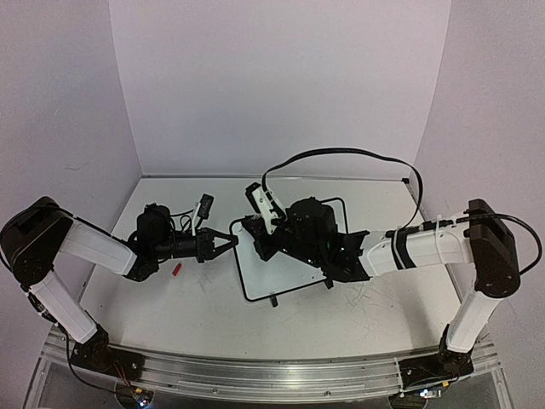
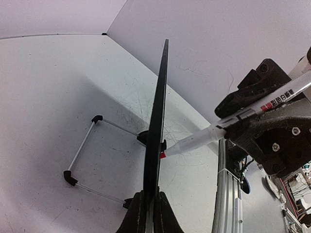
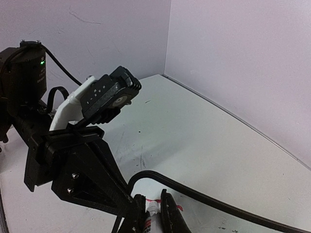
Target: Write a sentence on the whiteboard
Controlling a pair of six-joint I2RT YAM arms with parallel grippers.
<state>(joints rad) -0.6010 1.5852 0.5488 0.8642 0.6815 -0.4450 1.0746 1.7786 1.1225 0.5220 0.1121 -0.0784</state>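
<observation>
Whiteboard (image 1: 277, 277) first: it is in the middle of the table (image 1: 170, 315), between the two arms, and the part I can see from the top has no writing on it.

Closest to us is the metal rail (image 1: 272, 375) where both arms are bolted down. A bit farther in, a small red piece (image 1: 177, 268) lies on the table just beside the left gripper (image 1: 228, 242). The left gripper has its jaws squeezed tight on the left edge of the whiteboard.

From the left wrist the board shows only as a thin black line, with a wire stand (image 2: 82, 155) on one side and the marker (image 2: 194, 141) on the other. I cannot tell how much the board leans.

Over the board, the right gripper (image 3: 154, 219) has its jaws clamped on the marker. The red tip (image 2: 163, 155) is right at the board's face and looks to be touching it. Farthest back, a black cable (image 1: 341, 152) loops up in front of the plain walls.

I think the writing has already started: the pen is in place and red strokes show by its tip. The next move needs the right arm to slide the tip across with a soft, even push. The left one must hold the board firm so it does not slip.
</observation>
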